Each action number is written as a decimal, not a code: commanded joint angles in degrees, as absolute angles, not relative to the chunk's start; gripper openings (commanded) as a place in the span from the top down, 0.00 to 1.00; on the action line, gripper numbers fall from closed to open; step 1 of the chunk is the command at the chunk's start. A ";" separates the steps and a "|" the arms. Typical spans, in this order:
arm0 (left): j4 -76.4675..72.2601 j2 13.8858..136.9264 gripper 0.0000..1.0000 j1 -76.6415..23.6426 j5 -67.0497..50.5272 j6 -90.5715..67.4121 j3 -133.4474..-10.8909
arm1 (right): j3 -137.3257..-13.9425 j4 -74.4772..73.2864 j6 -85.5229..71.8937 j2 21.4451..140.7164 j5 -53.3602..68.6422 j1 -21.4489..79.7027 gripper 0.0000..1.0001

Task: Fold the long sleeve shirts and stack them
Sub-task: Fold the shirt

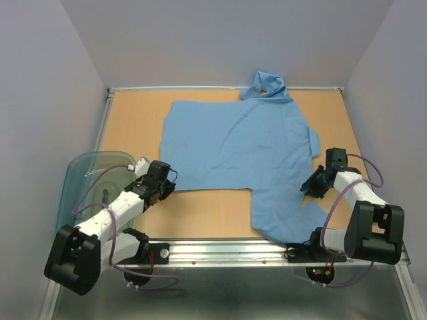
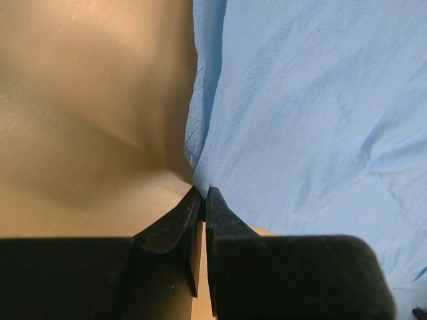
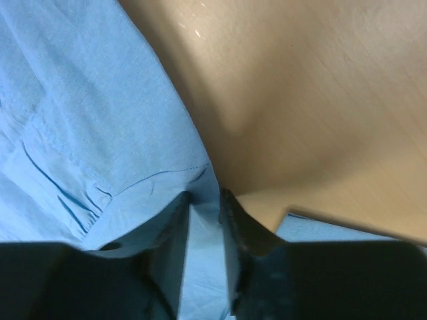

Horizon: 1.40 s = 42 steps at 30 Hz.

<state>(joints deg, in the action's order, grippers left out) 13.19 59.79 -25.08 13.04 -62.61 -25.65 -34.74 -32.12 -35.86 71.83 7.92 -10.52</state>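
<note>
We see a tan wooden tabletop [image 1: 133, 113] with a light blue, thin cloth, long-sleeved button shirt [image 1: 233, 147] spread flat across its middle, collar at the right. A clear bluish plastic tub [image 1: 77, 177] sits at the table's left side. Our left gripper [image 2: 203, 197] pinches the shirt's near-left edge. Our right gripper [image 3: 205, 200] straddles the shirt's right edge, jaws narrowly apart; whether it grips, we cannot tell.

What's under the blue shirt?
Wooden table shows all around the shirt, so it lies on that. Anything else beneath the cloth is covered; can't tell.
</note>
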 commanded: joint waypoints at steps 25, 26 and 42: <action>16.97 67.22 0.84 -24.61 23.91 -48.88 -43.40 | -57.21 -33.13 -35.60 76.88 5.01 -10.90 0.99; 16.61 68.45 0.84 -24.44 23.73 -48.26 -44.11 | -58.26 -33.13 -35.51 77.86 4.92 -10.90 0.99; 11.51 84.28 0.75 -20.57 20.13 -44.65 -52.47 | -67.58 -31.73 -33.84 92.72 7.03 -10.90 0.95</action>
<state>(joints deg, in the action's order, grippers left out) 12.19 82.87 -21.37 19.55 -46.46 -49.41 -63.70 -33.67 -35.09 91.57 7.62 -10.52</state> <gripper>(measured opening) 0.235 0.044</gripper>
